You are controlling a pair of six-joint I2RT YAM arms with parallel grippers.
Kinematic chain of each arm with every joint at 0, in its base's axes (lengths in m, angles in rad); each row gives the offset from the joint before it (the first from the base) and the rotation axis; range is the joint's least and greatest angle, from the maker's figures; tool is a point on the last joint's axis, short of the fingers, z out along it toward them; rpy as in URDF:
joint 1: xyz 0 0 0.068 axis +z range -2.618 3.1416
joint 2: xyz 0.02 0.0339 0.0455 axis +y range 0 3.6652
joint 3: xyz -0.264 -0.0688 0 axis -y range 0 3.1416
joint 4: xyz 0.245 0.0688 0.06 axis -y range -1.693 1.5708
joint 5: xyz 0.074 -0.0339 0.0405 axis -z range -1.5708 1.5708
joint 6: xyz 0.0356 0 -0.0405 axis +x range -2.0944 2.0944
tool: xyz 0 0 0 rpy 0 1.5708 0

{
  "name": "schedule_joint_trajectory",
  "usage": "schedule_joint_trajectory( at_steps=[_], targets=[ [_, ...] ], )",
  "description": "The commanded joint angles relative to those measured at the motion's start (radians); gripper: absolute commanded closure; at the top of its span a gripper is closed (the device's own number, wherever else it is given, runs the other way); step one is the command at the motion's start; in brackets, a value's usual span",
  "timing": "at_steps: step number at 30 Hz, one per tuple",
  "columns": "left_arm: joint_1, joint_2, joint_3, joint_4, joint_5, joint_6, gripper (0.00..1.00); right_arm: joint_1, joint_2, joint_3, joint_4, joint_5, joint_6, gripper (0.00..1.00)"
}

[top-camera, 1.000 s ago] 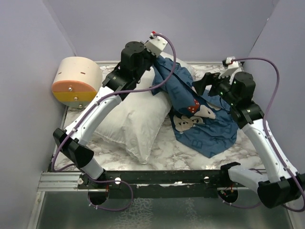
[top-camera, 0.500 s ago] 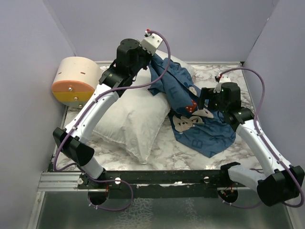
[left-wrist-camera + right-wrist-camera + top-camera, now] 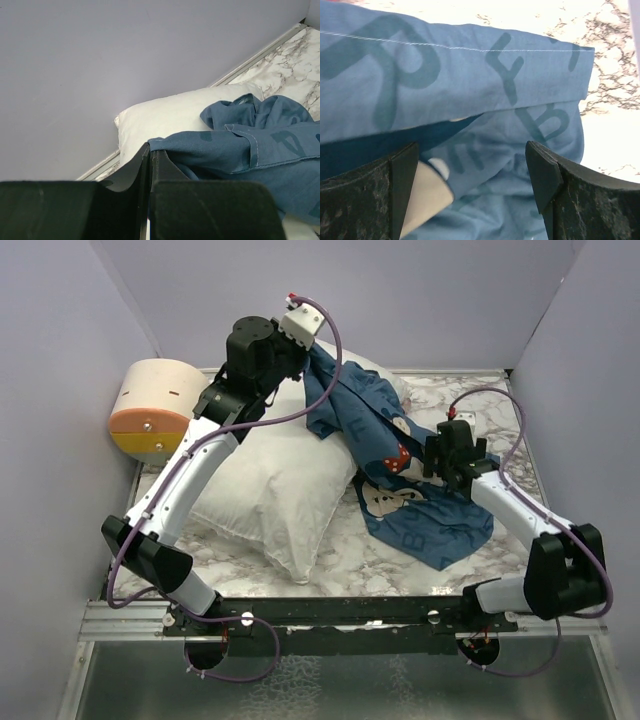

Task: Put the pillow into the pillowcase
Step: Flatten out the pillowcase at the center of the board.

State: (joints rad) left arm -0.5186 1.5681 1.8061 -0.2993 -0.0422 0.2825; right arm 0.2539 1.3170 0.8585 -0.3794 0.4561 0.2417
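The white pillow (image 3: pixel 275 480) lies slanted across the left half of the marble table; its far corner (image 3: pixel 170 117) shows in the left wrist view. The dark blue pillowcase (image 3: pixel 430 520) drapes from the pillow's far end down to the right, mouse faces showing. My left gripper (image 3: pixel 312 358) is raised at the back, shut on the hem of the pillowcase (image 3: pixel 230 150), lifting that edge. My right gripper (image 3: pixel 432 455) hovers open just over the right part of the pillowcase (image 3: pixel 485 90), the fabric lying between and beneath its spread fingers (image 3: pixel 542 175).
A round cream and orange container (image 3: pixel 160 410) sits at the back left against the wall. Purple walls close in the table on three sides. Bare marble (image 3: pixel 500 410) shows at the back right and along the front edge.
My right arm has moved down over the pillowcase. My left gripper has shifted left and slightly back, pulling the held hem with it.
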Motion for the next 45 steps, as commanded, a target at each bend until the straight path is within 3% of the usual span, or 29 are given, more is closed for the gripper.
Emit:
schedule_joint_trajectory(
  at_steps=[1, 8, 11, 13, 14, 15, 20, 25, 28, 32, 36, 37, 39, 42, 45],
  targets=[
    [0.024, -0.061, -0.009, 0.05, 0.047, -0.026, 1.0, -0.016, 0.098, 0.048, 0.122, 0.151, -0.063, 0.13],
    [0.03, -0.078, -0.015, 0.055, 0.072, -0.041, 1.0, -0.067, 0.202, 0.108, 0.245, 0.232, -0.148, 0.16],
    [0.034, -0.082, -0.019, 0.058, 0.078, -0.047, 1.0, -0.074, 0.223, 0.128, 0.308, 0.207, -0.187, 0.22],
    [0.035, -0.083, -0.018, 0.06, 0.083, -0.051, 1.0, -0.075, 0.243, 0.139, 0.336, 0.155, -0.209, 0.38],
    [0.035, -0.083, -0.018, 0.059, 0.087, -0.051, 1.0, -0.076, 0.257, 0.15, 0.332, 0.13, -0.215, 0.54],
    [0.036, -0.084, -0.018, 0.059, 0.087, -0.052, 1.0, -0.075, 0.273, 0.158, 0.323, 0.107, -0.218, 0.62],
    [0.042, -0.084, -0.022, 0.067, 0.092, -0.058, 1.0, -0.076, 0.3, 0.145, 0.329, 0.056, -0.229, 0.98],
    [0.046, -0.063, -0.012, 0.074, 0.1, -0.064, 1.0, -0.077, 0.271, 0.176, 0.364, 0.12, -0.258, 0.99],
    [0.048, -0.027, 0.031, 0.08, 0.11, -0.076, 1.0, -0.092, 0.288, 0.299, 0.42, 0.148, -0.298, 0.99],
    [0.048, 0.077, 0.165, 0.125, 0.119, -0.099, 1.0, -0.128, 0.433, 0.62, 0.456, 0.148, -0.367, 0.99],
    [0.048, 0.29, 0.471, 0.213, 0.156, -0.156, 1.0, -0.145, 0.578, 1.026, 0.421, 0.144, -0.413, 0.99],
    [0.048, 0.339, 0.569, 0.261, 0.17, -0.179, 1.0, -0.145, 0.593, 1.117, 0.409, 0.137, -0.409, 0.99],
    [0.05, 0.355, 0.585, 0.435, 0.17, -0.242, 1.0, -0.145, 0.579, 1.242, 0.405, 0.124, -0.394, 0.99],
    [0.051, 0.353, 0.648, 0.567, 0.174, -0.326, 1.0, -0.146, 0.43, 1.21, 0.526, 0.087, -0.368, 0.99],
    [0.049, 0.244, 0.552, 0.739, 0.215, -0.376, 1.0, -0.145, 0.255, 1.142, 0.69, 0.056, -0.426, 0.99]
  ],
)
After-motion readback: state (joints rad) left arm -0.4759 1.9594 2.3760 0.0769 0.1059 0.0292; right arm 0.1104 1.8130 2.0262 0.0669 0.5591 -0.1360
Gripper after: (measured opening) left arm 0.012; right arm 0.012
